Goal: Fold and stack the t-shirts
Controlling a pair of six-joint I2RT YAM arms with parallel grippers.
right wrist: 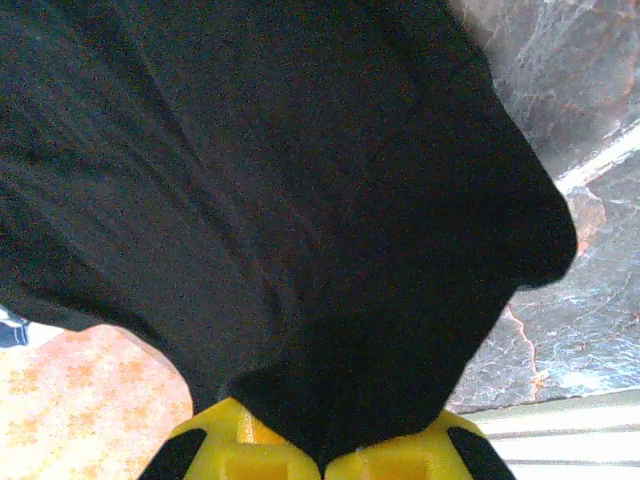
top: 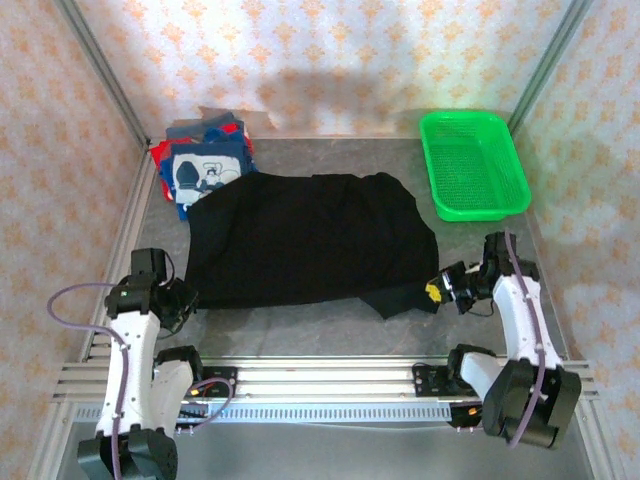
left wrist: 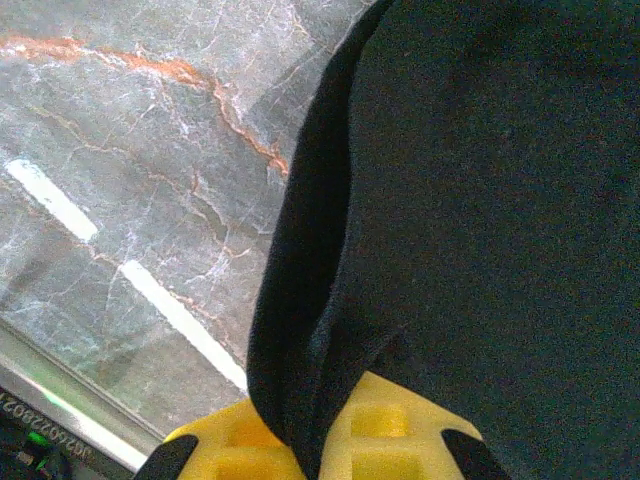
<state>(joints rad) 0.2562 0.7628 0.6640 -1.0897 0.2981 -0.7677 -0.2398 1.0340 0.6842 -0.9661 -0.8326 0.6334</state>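
One black t-shirt (top: pixel 310 240), one basket (top: pixel 475 165)

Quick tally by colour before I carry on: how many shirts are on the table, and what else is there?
black t-shirt, spread out: 1
navy t-shirt with white print, top of the back-left pile: 1
red garment, edge showing in that pile: 1
grey garment, edge showing in that pile: 1
green mesh basket, back right: 1
Total: 5, though the pile may hide more.

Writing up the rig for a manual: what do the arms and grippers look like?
The left arm and right arm have white links and black joints, each trailing a purple cable. The left gripper and right gripper are black with yellow pads.
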